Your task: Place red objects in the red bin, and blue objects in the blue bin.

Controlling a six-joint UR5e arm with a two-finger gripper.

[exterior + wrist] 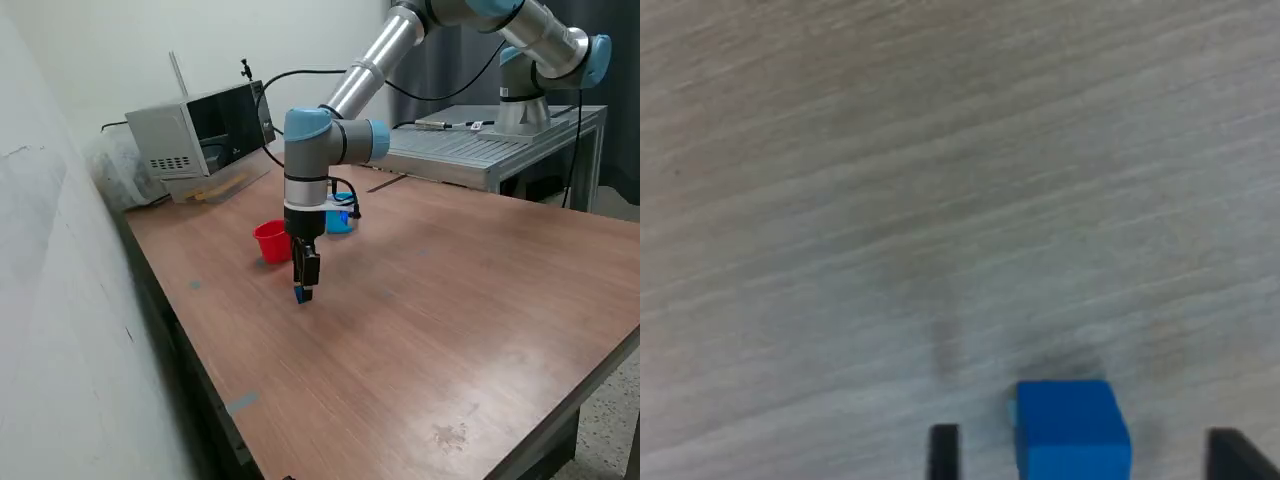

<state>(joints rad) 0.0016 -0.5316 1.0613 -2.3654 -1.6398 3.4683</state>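
One of the blue objects, a small dark blue cube (1072, 432), lies on the wooden table between my fingers (943, 452), with a gap on each side. My gripper (302, 290) points straight down, open, low over the table with the blue cube (300, 295) at its tips. The red bin (270, 241) stands just behind the gripper, towards the exterior view's left. The blue bin (341, 221) stands further back and is partly hidden by the arm. The red objects are out of view.
A grey box-shaped appliance (200, 132) stands at the far corner of the table (420, 330). A metal bench (490, 150) carries the arm's base at the back right. A white wall runs along the exterior view's left.
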